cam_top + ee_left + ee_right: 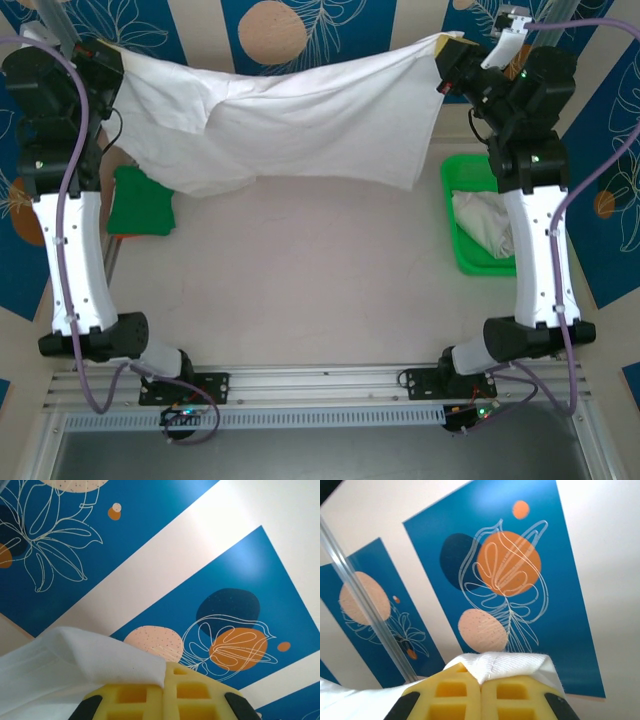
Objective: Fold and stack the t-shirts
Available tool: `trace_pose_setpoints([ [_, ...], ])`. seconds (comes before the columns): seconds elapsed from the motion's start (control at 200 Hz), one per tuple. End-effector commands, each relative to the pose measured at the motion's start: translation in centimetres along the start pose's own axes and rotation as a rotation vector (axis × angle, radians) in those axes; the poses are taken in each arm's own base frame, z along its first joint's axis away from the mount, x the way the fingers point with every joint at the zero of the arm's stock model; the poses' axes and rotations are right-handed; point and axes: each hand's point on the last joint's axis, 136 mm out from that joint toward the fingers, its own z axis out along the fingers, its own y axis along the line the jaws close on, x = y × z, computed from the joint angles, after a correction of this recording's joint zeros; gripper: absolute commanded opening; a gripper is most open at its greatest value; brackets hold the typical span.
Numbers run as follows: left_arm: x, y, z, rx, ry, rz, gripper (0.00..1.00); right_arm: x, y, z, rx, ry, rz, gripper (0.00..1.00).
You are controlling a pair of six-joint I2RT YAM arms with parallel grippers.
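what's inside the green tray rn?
A crumpled white t-shirt lies in the green tray. The right arm crosses over the tray's right side, so anything there, or under that shirt, is hidden.

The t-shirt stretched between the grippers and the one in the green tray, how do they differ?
The held t-shirt hangs between the left gripper and right gripper, both shut on it; the tray t-shirt lies in the green tray. The held t-shirt is spread wide, sagging mid-span; the tray t-shirt is bunched up, partly behind the right arm. Both are white and unfolded.
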Motion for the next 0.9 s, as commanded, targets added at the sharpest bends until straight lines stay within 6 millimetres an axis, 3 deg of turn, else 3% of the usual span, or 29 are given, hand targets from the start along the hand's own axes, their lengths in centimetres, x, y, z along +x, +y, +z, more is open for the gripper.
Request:
trace_pose_setpoints([
  [0.0,-2.0,-1.4,-1.9,0.034,-0.082,0.048,0.0,-2.3,2.2,-1.3,-0.049,-0.081,-0.089,0.0],
  [0.13,-2.4,-1.8,-1.9,0.047,-0.103,0.07,0.0,-2.0,1.4,-0.5,-0.023,-0.07,-0.099,0.0],
  [0.27,-1.5,-0.1,0.4,0.004,-0.074,0.074,0.0,-0.7,0.0,1.3,0.005,-0.034,-0.082,0.0],
  [0.41,0.6,2.1,3.7,-0.012,-0.017,0.049,0.0,1.5,-1.6,4.2,0.015,0.014,-0.065,0.0],
  [0.64,3.5,6.4,10.6,-0.06,0.039,0.005,0.0,6.1,-6.1,11.6,0.046,0.122,-0.014,0.0],
  [0.785,3.2,6.1,12.5,-0.058,0.024,0.002,0.0,5.3,-7.1,14.6,0.03,0.085,-0.006,0.0],
  [0.895,1.0,3.5,12.4,-0.011,-0.018,-0.007,0.0,1.2,-7.1,14.3,-0.001,-0.047,0.015,0.0],
])
